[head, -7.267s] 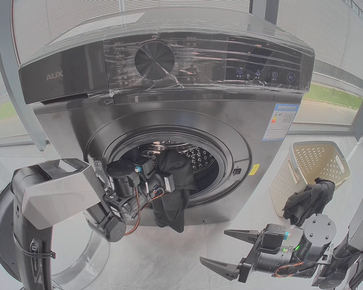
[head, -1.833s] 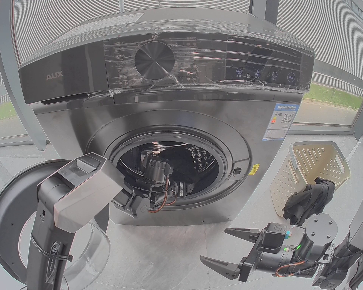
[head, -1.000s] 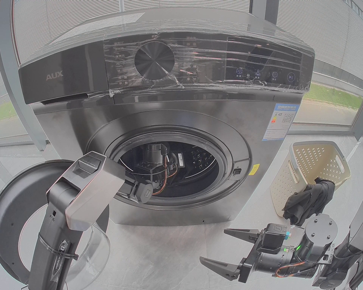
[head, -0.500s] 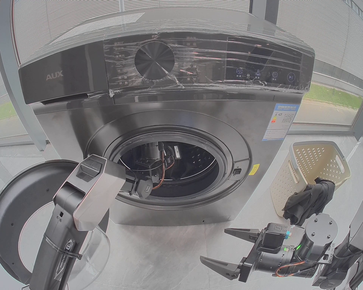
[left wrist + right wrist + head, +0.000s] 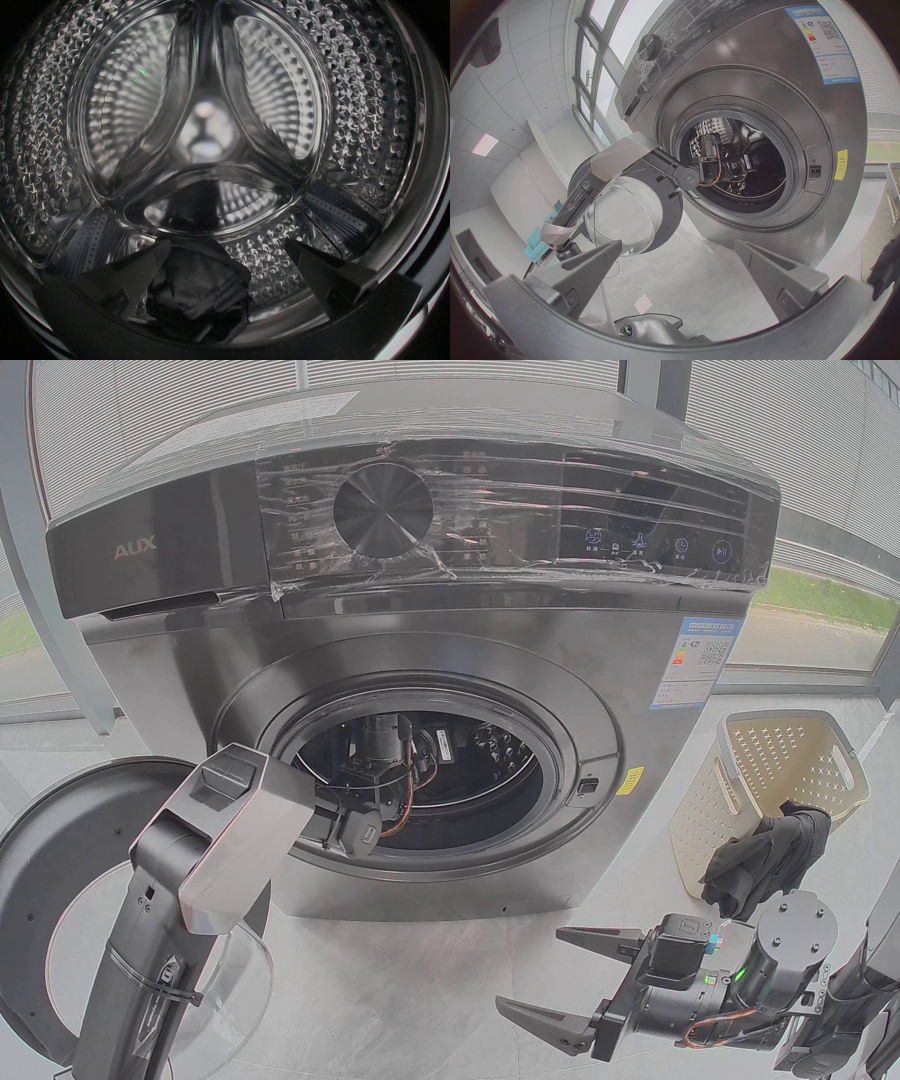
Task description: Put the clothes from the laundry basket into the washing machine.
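Fingers (image 5: pixel 126 276) of the left gripper (image 5: pixel 227 244) stand wide apart and grip nothing; the left arm (image 5: pixel 225 829) passes through the door opening of the washing machine (image 5: pixel 469 632), and its wrist occupies the left half of that opening. One black garment (image 5: pixel 197 286) lies crumpled at the 6 o'clock position of the perforated drum (image 5: pixel 375 117), close to the fingers but not held. The right gripper (image 5: pixel 530 969) hangs above the grey floor (image 5: pixel 403 997) at 5 o'clock from the opening, likewise spread wide and empty. The laundry basket (image 5: pixel 787 754) stands on the floor at 3 o'clock from the opening, just beside the machine's right corner; a second black garment (image 5: pixel 764 862) hangs over its near rim. The round door (image 5: pixel 56 885) is swung fully open at 8 o'clock, behind the left arm. Clear film wraps the control panel, with the dial (image 5: pixel 382 510) at 12 o'clock. An energy label (image 5: pixel 698 660) sits at 2 o'clock and a small yellow sticker (image 5: pixel 630 780) at 3 o'clock beside the latch; their print is too small to read. Open floor lies between the machine front and the right gripper.
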Controlling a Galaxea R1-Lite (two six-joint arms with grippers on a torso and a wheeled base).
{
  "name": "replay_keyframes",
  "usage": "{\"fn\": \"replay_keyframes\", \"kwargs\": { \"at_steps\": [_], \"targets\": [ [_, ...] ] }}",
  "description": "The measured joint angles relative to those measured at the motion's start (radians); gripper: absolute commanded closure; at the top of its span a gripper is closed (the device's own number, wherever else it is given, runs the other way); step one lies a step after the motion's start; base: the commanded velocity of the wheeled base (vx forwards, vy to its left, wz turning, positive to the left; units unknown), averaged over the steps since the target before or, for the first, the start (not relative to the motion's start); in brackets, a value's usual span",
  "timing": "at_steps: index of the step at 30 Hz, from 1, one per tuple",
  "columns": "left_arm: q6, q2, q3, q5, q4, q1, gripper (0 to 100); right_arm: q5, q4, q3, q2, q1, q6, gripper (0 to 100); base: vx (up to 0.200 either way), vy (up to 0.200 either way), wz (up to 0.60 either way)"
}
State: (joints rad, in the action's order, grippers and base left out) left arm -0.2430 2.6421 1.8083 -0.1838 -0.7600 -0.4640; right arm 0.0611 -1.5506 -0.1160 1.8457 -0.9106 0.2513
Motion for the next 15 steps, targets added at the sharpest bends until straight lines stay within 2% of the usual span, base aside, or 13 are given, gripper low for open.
{"fn": "replay_keyframes", "kwargs": {
  "at_steps": [7, 15],
  "targets": [
    [-0.003, -0.087, -0.2, 0.019, 0.02, -0.044, 0, 0.0, 0.0, 0.0, 0.0, -0.003, 0.0, 0, 0.0, 0.0, 0.0],
    [0.0, -0.249, -0.554, 0.043, 0.019, -0.11, 0, 0.0, 0.0, 0.003, -0.008, 0.0, -0.001, 0, 0.0, 0.0, 0.0]
  ]
}}
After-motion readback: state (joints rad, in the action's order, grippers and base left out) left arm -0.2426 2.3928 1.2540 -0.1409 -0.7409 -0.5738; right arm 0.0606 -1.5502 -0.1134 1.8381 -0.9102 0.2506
